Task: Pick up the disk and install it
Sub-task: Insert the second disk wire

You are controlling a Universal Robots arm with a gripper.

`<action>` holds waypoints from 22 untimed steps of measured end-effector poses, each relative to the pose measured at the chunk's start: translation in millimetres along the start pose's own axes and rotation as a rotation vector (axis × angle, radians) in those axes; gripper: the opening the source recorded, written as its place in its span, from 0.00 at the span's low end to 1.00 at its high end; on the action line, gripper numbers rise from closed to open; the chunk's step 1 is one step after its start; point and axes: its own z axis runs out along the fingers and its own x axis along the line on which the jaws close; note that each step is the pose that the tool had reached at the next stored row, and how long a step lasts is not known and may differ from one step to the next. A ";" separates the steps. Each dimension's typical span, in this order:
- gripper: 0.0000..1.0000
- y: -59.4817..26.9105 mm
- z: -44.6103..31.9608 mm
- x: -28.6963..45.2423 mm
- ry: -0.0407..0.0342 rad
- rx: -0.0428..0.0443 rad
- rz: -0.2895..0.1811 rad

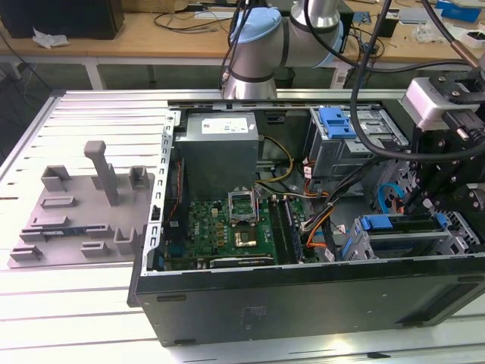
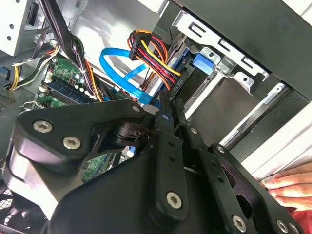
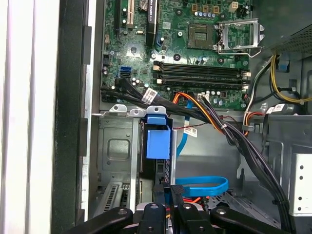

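Hovering over the drive cage [image 1: 364, 243] at 4 o'clock of the open case [image 1: 303, 311], gripper [image 3: 169, 192] narrow, nearly closed, tips against the disk [image 1: 402, 222]; disk on edge in cage, long axis 9-to-3 in exterior view.

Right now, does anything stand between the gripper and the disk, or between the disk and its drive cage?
Nothing visible does. In the first wrist view the gripper is right at the disk, which already stands edge-on in the drive cage. A blue data cable loops beside the gripper, not between them.
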 end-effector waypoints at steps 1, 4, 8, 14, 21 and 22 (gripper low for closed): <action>0.16 0.0 0.2 0.2 -0.0001 0.0000 0.000; 0.16 -0.3 0.7 0.3 0.0000 0.0000 0.000; 0.16 -0.3 1.6 0.7 0.0000 0.0000 0.000; 0.16 -0.6 2.9 1.2 0.0000 0.0000 0.000; 0.16 -0.6 4.2 1.3 0.0000 0.0000 0.000; 0.16 -0.6 4.5 1.3 0.0000 0.0000 0.000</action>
